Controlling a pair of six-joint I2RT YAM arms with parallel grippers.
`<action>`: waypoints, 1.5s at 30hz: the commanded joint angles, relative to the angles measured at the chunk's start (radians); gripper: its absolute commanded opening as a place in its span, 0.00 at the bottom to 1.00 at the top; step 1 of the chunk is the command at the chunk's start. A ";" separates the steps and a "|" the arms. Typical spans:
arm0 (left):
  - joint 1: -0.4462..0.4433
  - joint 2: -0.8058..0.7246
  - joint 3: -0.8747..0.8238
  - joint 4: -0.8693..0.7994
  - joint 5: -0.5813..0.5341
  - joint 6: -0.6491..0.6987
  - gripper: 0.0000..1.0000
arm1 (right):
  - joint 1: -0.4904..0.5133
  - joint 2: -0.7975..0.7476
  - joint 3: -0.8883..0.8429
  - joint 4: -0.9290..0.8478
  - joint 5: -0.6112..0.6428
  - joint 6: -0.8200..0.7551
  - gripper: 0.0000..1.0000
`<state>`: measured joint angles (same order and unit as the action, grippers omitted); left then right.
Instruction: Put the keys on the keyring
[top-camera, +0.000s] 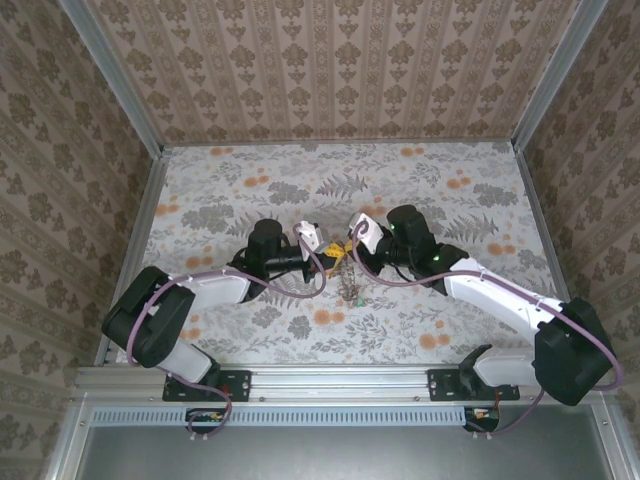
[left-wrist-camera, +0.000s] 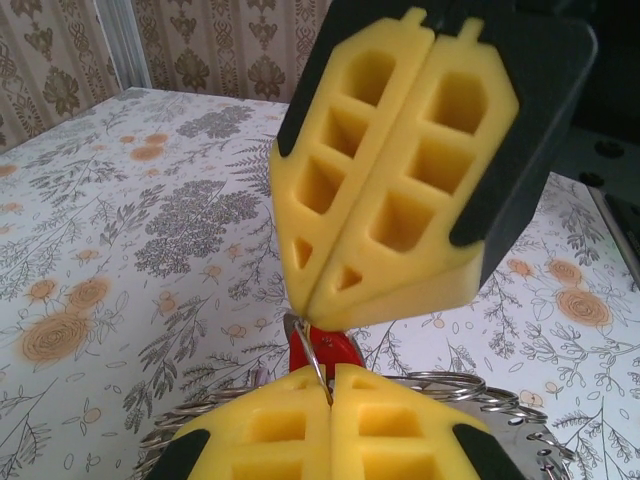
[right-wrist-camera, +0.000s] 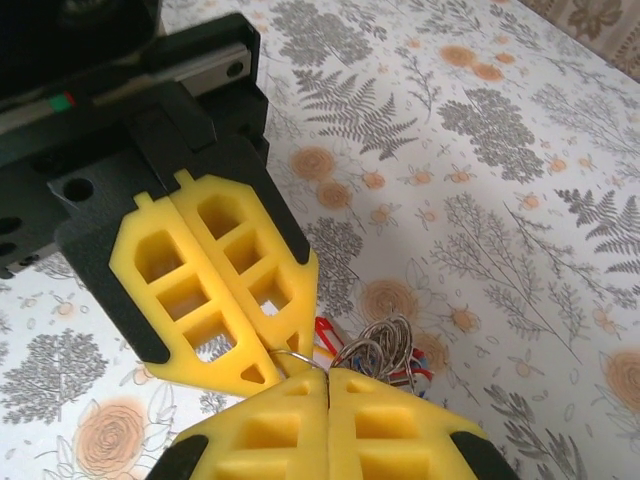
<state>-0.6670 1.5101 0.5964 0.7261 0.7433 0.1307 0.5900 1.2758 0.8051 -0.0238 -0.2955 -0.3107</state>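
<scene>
Left wrist view: the keyring (left-wrist-camera: 311, 352) appears as a thin silver wire arc spanning the short gap between the two pincers, above the table (left-wrist-camera: 120, 250). A red-headed key (left-wrist-camera: 335, 352) sits directly behind the wire; whether it is threaded on cannot be told. More silver wire coils (left-wrist-camera: 450, 385) lie just behind the near fingers. In the right wrist view the keys (right-wrist-camera: 385, 345) form a tangled bunch with red and blue heads, just beside the fingertips. From overhead, the bunch sits at mid-table, just nearer the bases than the point where the arms meet.

Pincer state:
- Left gripper (left-wrist-camera: 330, 380): fingers pressed together, the wire entering their seam. It appears clamped on the keyring.
- Right gripper (left-wrist-camera: 303, 303): fingers together, with the tip meeting the upper end of the same wire. It likewise appears clamped on it.

Handling, as a judgement:
- The hoop is probably light, stiff and smooth, so it may twist or slide between the pads. Pinch it squarely across the wire.
- Each key is probably rigid and light. Take it by the flat faces of the plastic head.
</scene>
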 joint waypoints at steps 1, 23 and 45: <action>-0.020 -0.008 0.034 0.090 0.077 0.020 0.00 | 0.013 0.012 0.039 -0.045 0.192 -0.007 0.03; -0.025 0.022 -0.003 0.225 0.060 -0.019 0.00 | -0.146 0.083 0.142 -0.161 -0.092 0.284 0.16; 0.005 -0.003 -0.022 0.176 0.086 -0.028 0.00 | -0.203 -0.030 -0.005 -0.069 -0.282 0.208 0.35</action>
<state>-0.6712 1.5375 0.5716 0.8818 0.7734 0.1226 0.3836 1.3075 0.8692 -0.1799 -0.4747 -0.0578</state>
